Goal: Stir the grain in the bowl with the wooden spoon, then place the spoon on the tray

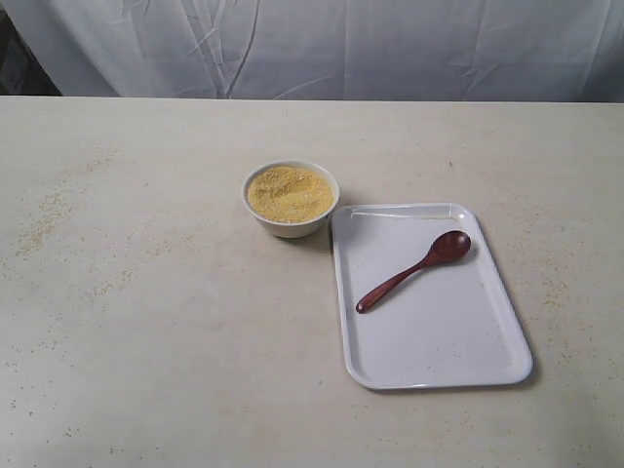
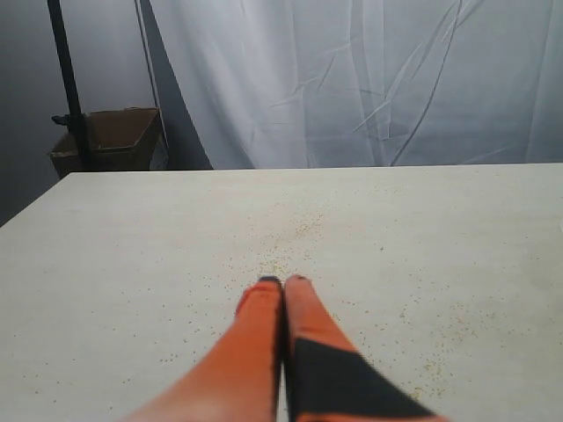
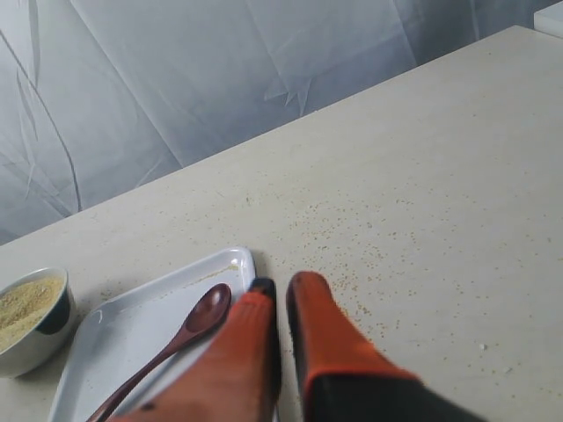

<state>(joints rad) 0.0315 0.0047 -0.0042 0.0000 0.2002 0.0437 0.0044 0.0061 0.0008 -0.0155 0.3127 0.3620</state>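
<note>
Pale beige tabletop: wide and bare, with open room on every side of the left pair of fingers. Its far edge meets a creased white cloth backdrop well ahead of the fingertips.

Left gripper: orange fingers pressed together, nothing between them, high over the table. Only open surface lies ahead of them. A brown cardboard box stands off the table's far corner, well away.

Right gripper: fingers drawn almost together with a thin dark slit between, holding nothing. Free table runs ahead of them to the backdrop.

Flat rectangular white plastic tray with a low rim: one rounded corner lies just beside the right fingertips.

Small round white ceramic bowl: upright past the tray from the right fingers, just beside the tray's corner. Contact between the two cannot be told.

Dark reddish-brown wooden spoon: lying flat inside the tray, clear of the rim. Its round end is nearest the right fingertips, and the slim handle slants away across the tray.

Fine yellow grain: fills the bowl nearly to the rim, with an uneven surface.

Stray yellow granules: scattered thinly on the table just ahead of both pairs of fingertips.
</note>
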